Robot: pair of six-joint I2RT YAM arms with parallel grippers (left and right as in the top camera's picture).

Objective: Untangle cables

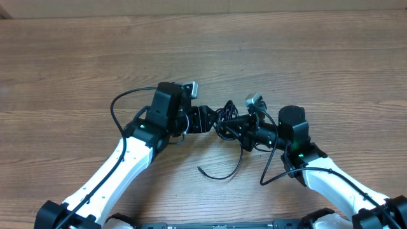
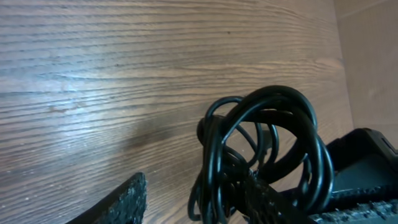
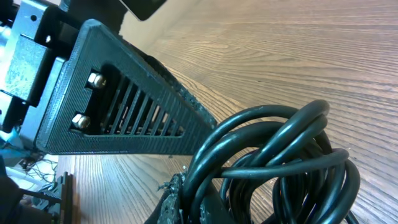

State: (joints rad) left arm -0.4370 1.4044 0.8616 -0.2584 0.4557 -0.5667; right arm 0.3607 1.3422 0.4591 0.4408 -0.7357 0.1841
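The cables [image 1: 224, 121] are a knot of thin black cords at the table's middle, held between my two grippers. My right gripper [image 1: 236, 126] comes in from the right and is shut on the cables [image 3: 273, 155]; its fingertips [image 3: 180, 202] pinch a few strands. My left gripper [image 1: 206, 119] stands open from the left. In the left wrist view one rough black finger [image 2: 127, 202] is apart from the coil [image 2: 267, 143], while the other finger [image 2: 267, 199] sits against its loops. A loose cord end [image 1: 224, 173] trails toward the near edge.
The wooden table [image 1: 305, 57] stretches wide behind the knot. A thicker black wire [image 1: 116, 105] loops beside the left arm and another [image 1: 270, 166] hangs by the right arm. The left gripper's ribbed finger [image 3: 124, 106] fills the right wrist view's upper left.
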